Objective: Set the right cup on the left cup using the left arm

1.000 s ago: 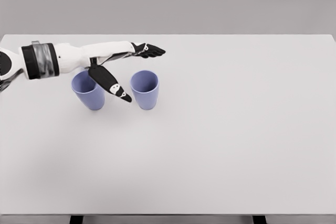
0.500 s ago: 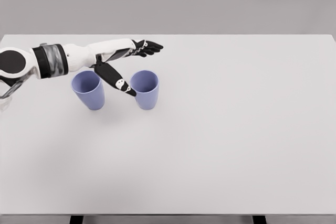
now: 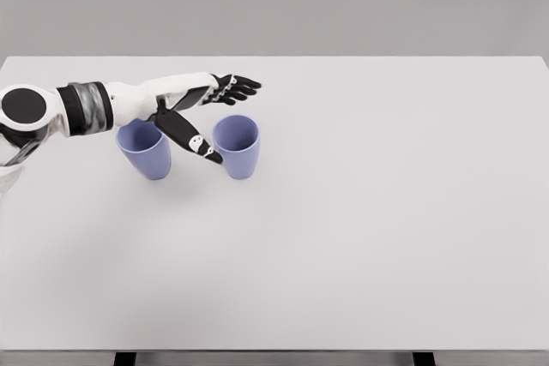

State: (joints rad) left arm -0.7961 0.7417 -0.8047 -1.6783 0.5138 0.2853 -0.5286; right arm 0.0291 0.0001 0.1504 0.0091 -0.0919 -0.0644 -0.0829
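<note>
We list as obstacles the right cup (image 3: 237, 146) and, just left of it, the left cup (image 3: 146, 149). Our left hand (image 3: 202, 113) fills the gap between them. Right of the right cup, the surface (image 3: 386, 212) lies open.

Both cups are the same plain periwinkle blue: the left cup (image 3: 146, 150) and the right cup (image 3: 237, 146), each unpatterned, the inside a shade darker than the outer wall. The bench (image 3: 360, 212) is a flat, very pale grey (nearly white), with a mid-grey backdrop behind it. The left arm (image 3: 129, 100) is white, with a banded grey and black cuff and a black disc at its joint. The left robot hand (image 3: 202, 117) has black fingers with small white marks on them.
</note>
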